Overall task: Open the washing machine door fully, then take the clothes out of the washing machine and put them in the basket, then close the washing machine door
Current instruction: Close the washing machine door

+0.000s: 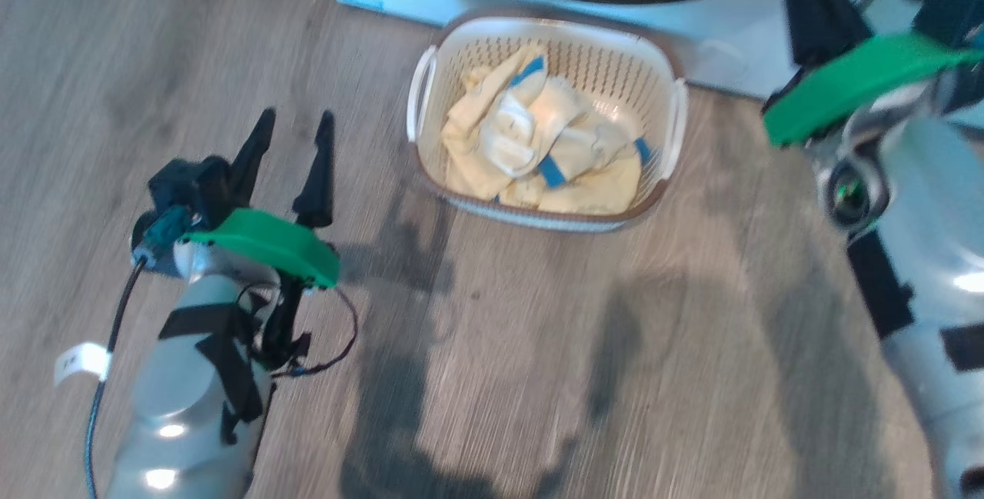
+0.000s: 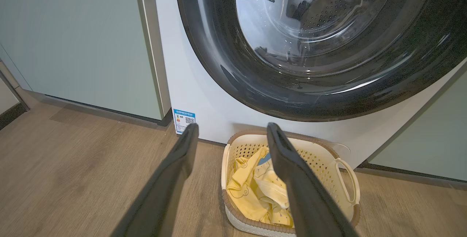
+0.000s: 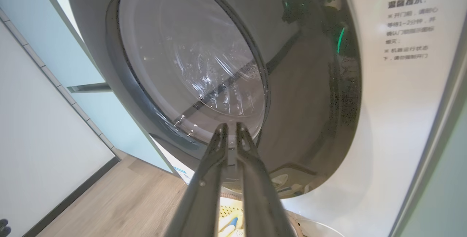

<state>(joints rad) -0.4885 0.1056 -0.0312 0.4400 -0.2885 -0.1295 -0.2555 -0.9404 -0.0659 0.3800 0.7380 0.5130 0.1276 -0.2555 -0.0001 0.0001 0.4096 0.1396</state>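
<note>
Washing machine (image 2: 204, 94) straight ahead of both my hands, white front. Pale green cabinet (image 2: 73, 43) beside it, off to the left of my left fingers. Wood floor (image 1: 538, 330) under both my arms. The washing machine door (image 2: 233, 65) is above and beyond my left fingertips and looks flush against the machine front: glossy black ring, glass bowl at centre. It's also just past my right fingertips, seen at a slant; can't tell if the tips touch the glass. The basket (image 2: 321, 160) sits on the floor at the machine's foot, just ahead of my left hand, slightly to its right. The clothes (image 2: 251, 189) are piled inside it, cream-yellow with blue trim. My left gripper (image 1: 297, 116) is spread wide, empty, well above the floor. My right gripper (image 3: 231, 125) is pinched together, thin slit between the fingers, nothing in it. Blue sticker (image 2: 184, 120) at the machine's lower corner, just beyond my left finger's tip.
</note>
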